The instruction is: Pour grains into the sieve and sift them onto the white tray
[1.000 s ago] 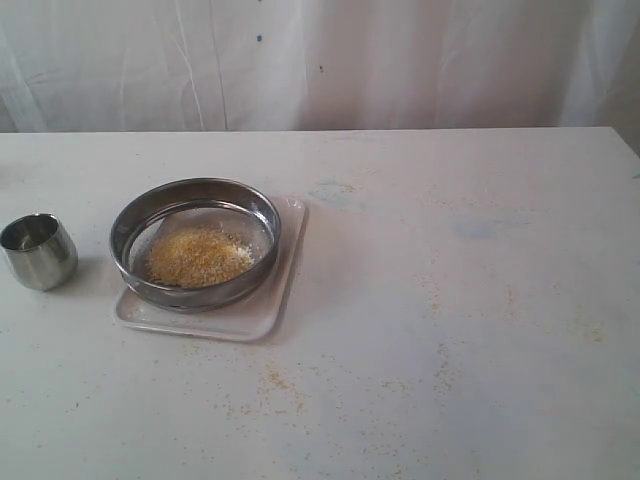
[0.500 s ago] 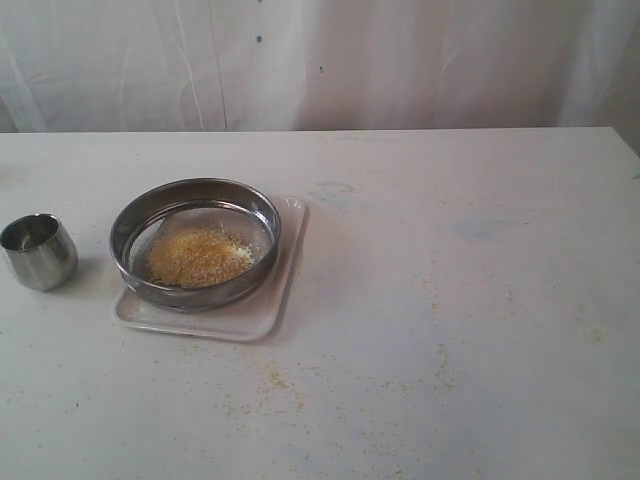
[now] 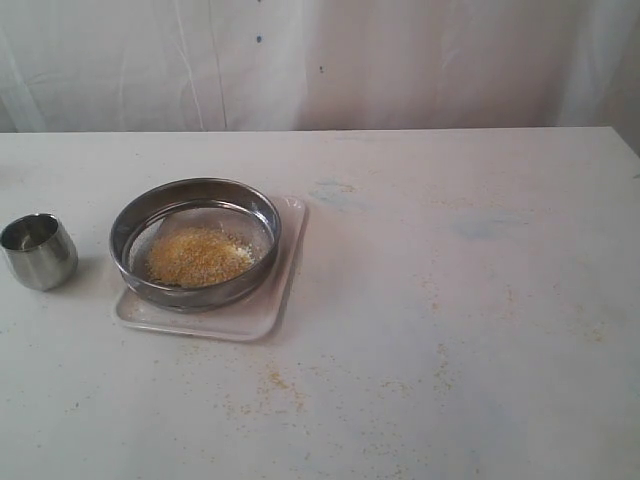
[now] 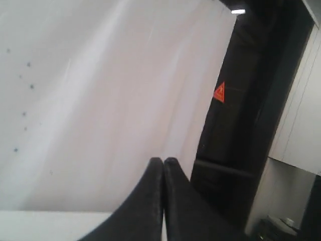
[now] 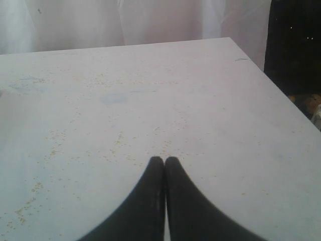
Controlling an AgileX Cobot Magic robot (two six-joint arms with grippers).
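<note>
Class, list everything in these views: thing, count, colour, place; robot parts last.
Wide shallow round steel sieve: one, silver, on the tray
Loose yellow-beige grains: one heap, in the sieve
Flat white rectangular tray: one, under the sieve
Small rounded steel cup: one, silver, left of the sieve
Stray grains: many, yellowish, scattered on the table
White table: one, bearing everything
White curtain: one, behind the table
Left gripper: one, black, shut, facing the curtain
Right gripper: one, black, shut, over the table

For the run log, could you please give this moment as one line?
grains in sieve; sieve on white tray; steel cup apart; left gripper shut; right gripper shut
</note>
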